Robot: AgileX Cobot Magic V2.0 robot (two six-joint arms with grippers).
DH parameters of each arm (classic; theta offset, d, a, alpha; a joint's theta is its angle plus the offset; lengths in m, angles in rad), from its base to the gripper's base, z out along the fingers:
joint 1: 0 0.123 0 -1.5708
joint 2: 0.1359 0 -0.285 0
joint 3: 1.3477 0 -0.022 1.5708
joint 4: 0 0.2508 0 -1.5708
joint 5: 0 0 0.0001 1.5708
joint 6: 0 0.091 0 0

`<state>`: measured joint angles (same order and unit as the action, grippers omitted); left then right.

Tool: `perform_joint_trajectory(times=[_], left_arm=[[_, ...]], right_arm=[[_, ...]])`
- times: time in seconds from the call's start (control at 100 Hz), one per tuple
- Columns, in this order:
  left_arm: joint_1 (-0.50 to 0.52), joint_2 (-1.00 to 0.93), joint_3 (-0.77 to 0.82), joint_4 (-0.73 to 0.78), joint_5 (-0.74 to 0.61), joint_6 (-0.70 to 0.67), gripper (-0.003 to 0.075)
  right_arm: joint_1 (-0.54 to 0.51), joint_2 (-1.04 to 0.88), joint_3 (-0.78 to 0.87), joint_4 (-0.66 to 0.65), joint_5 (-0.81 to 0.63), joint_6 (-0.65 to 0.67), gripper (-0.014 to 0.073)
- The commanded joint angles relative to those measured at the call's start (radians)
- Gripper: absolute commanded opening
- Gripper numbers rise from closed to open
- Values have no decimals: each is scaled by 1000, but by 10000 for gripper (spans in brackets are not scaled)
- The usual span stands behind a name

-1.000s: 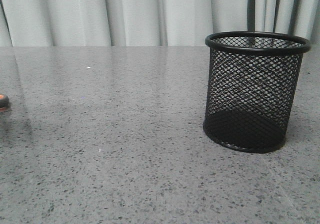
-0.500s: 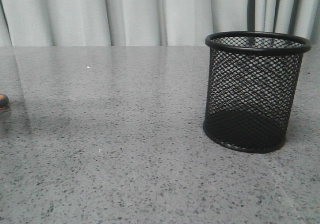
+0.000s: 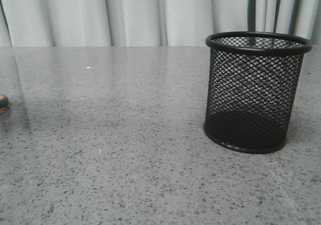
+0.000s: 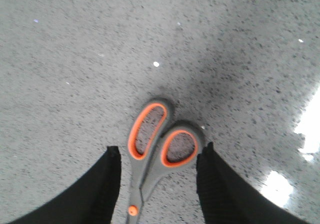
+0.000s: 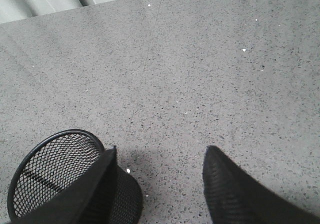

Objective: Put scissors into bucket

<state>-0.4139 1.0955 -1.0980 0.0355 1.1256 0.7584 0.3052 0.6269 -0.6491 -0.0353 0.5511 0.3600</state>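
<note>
The front view shows the bucket standing upright on the right of the grey speckled table, with pale curtains at the far edge; of the scissors it catches only a dark rounded sliver with a hint of orange at the far left border, and neither arm appears in it.

The left wrist view supplies what the front view lacks; the scissors lie flat on the table, their orange-lined grey handle loops side by side and the orange pivot screw visible where the blades run out of frame; the left gripper is about half open, one dark finger on each side of the handles, with a gap showing between the left finger and the plastic, so it grips nothing.

The right wrist view shows the bucket from above, its mesh wall and round rim partly hidden behind one finger of the right gripper; that gripper is also spread apart and holds nothing, with bare table between its fingers.

Compared with a second ago, the sliver of scissors at the left border of the front view looks slightly smaller; the bucket has not moved.
</note>
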Motion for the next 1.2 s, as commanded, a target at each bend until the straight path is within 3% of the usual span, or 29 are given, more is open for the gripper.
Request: perform_joint_trajectory(times=[0.0, 0.27, 0.42, 0.55, 0.79, 1.02, 1.19], left_arm=[[38, -19, -35, -72, -8, 48, 312], [138, -15, -35, 79, -245, 59, 312], [138, 15, -35, 112, -214, 57, 330], [138, 75, -35, 137, -137, 57, 414], [172, 203, -35, 115, -103, 126, 405], [302, 267, -37, 21, -27, 428, 406], [394, 264, -43, -206, 22, 687, 407]], right_arm=[[1, 9, -34, -18, -80, -7, 343], [1, 9, -34, -18, -82, -7, 343], [1, 9, -34, -26, -104, -7, 343], [2, 9, -34, -26, -112, -7, 343], [40, 9, -19, -48, -113, -7, 343], [48, 9, -9, -76, -103, -7, 343], [48, 9, -9, -86, -112, -7, 343]])
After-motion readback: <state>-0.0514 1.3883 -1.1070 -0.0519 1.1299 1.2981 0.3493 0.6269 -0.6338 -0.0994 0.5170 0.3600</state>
